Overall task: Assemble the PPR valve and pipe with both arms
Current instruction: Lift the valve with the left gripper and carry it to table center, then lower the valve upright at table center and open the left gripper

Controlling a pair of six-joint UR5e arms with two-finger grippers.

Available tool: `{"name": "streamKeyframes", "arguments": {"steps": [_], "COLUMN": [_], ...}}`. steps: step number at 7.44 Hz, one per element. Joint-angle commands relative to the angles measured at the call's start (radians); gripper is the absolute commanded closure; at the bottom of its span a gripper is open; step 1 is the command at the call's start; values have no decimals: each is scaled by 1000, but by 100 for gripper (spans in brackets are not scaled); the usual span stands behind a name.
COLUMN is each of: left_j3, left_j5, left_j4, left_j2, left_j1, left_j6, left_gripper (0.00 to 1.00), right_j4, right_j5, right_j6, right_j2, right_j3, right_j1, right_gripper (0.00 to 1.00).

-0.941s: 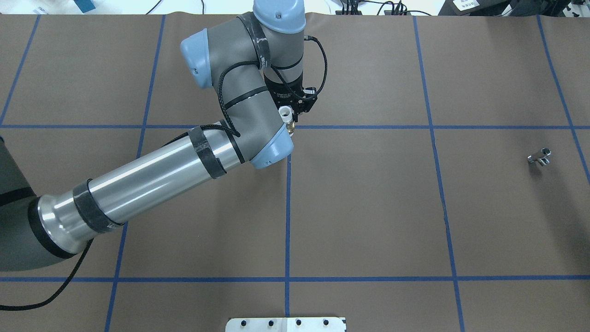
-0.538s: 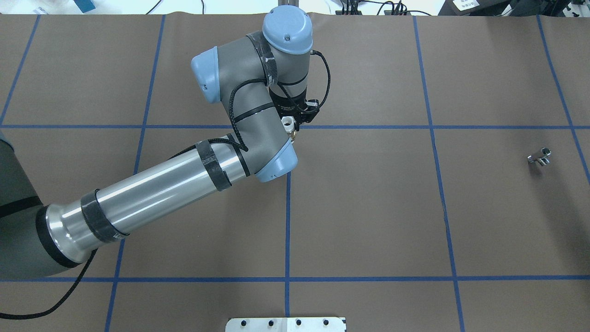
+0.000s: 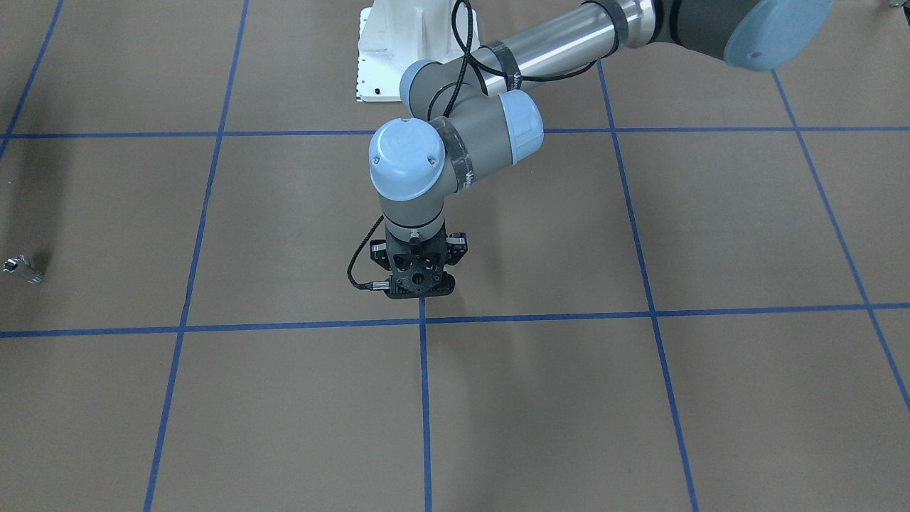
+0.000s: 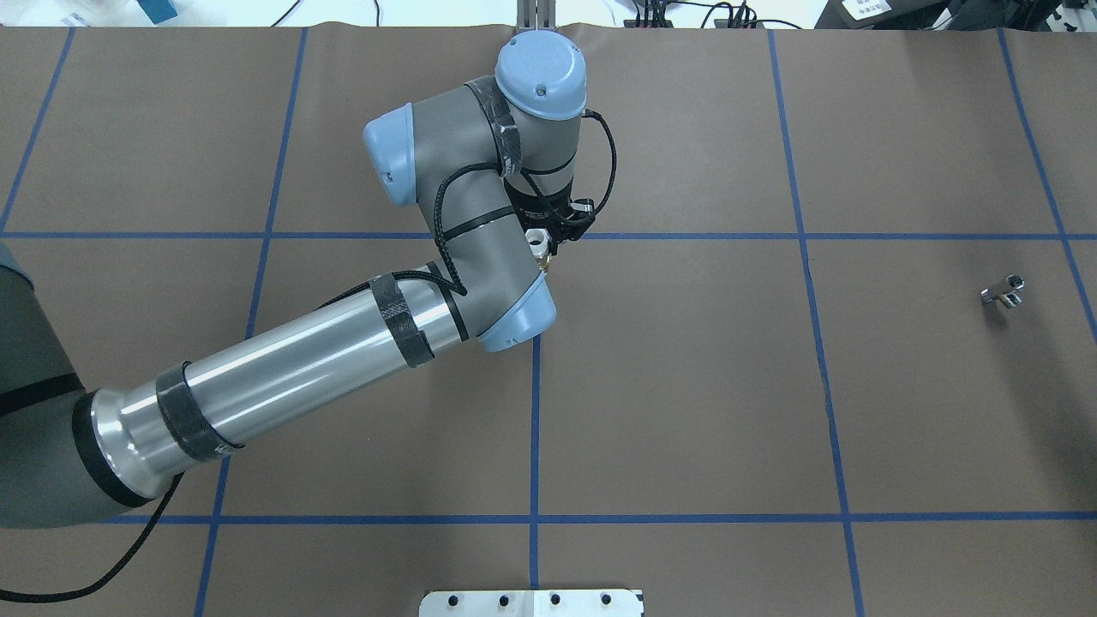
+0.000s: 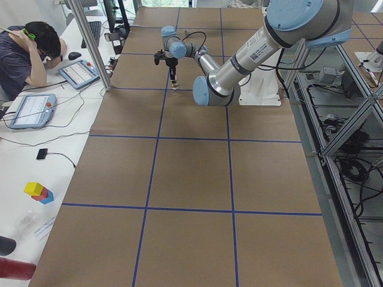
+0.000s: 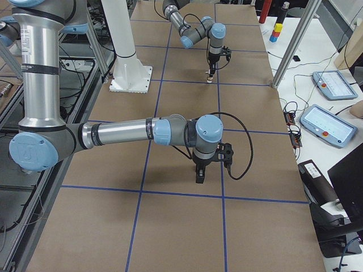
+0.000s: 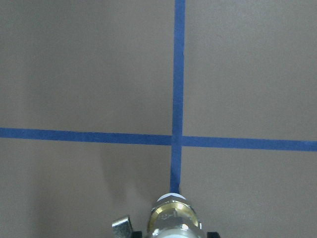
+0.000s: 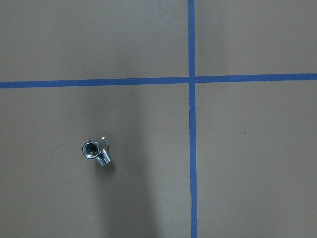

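The left arm [image 4: 283, 368] reaches in from the left to mid-table, where the left gripper [image 3: 419, 284] points straight down, jaws clamped on the PPR valve [image 4: 536, 242]. The valve stands upright, white collar on top and brass below, over a crossing of blue tape [image 7: 177, 140]. Far to the right, well apart, the pipe [image 4: 1003, 291] lies on the brown table [image 4: 686, 386]. The right gripper [image 6: 200, 174] shows only from the side, so its jaws' stance cannot be told.

You've got 1 PPR valve [image 4: 536, 241], 1 pipe [image 4: 1003, 291], 2 arms total: left arm [image 4: 291, 373] + right arm [image 6: 119, 131]. Also 1 white pedestal [image 3: 398, 50] at table's robot-side edge, 2 tablets [image 6: 323, 126] off-table.
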Motion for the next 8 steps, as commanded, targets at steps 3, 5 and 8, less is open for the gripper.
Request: {"name": "streamKeyframes", "arguments": {"steps": [3,5,8], "left_j3": [5,8,8], "left_j5": [-1,0,0], "left_j4": [-17,-17,-40], "left_j2": [2,2,14], "left_j1": [12,12,12], "left_j6": [0,0,0], "left_gripper": [100,100,100], "right_j4": [0,0,0], "right_j5": [1,1,1], "right_j6": [-1,0,0], "right_j2": [1,1,1], "right_j3": [-4,-7,-7], "right_j1": [0,0,0], "right_gripper": [0,0,0]}}
